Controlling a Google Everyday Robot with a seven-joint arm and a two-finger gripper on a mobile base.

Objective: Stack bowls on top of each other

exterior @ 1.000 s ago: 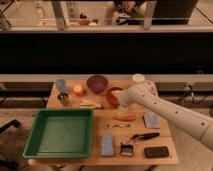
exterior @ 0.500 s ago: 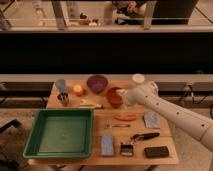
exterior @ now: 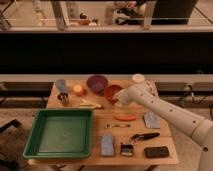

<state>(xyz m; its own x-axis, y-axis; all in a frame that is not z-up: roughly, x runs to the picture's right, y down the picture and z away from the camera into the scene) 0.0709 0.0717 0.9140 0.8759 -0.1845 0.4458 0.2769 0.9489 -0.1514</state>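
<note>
while gripper (exterior: 118,100) hovers at red bowl (exterior: 112,91) edge, purple bowl (exterior: 97,83) beside

The left bowl (exterior: 96,82) stands just beside the right bowl (exterior: 110,91), slightly farther; the gripper (exterior: 120,98) is at the right bowl's right edge.

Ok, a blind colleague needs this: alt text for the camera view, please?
A white robot arm reaches from the right over a wooden table, its gripper at the rim of a round red-orange plastic bowl beside a round dark purple plastic bowl. A rectangular green plastic tray sits front left.
</note>
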